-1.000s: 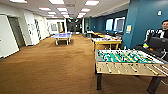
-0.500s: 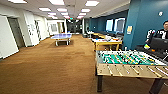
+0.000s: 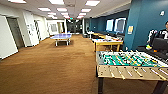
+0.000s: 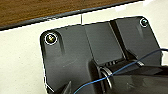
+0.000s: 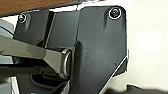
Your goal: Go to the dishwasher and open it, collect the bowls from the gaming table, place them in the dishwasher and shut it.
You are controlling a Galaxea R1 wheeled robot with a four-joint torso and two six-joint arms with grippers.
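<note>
Head view showed the foosball table (image 3: 130, 63) nearer than a moment before, the gaming table (image 3: 108, 42) beyond it on brown carpet (image 3: 50, 67). Whether either gripper was spread or pressed together could not be told.

The gaming table (image 3: 109, 42) stands on the brown carpet beyond the foosball table, close to the blue wall on the right side of the room. It is long and narrow, with a pale top and a yellowish wood edge and legs. Small items lie on its top, too blurred to make out as bowls.
</note>
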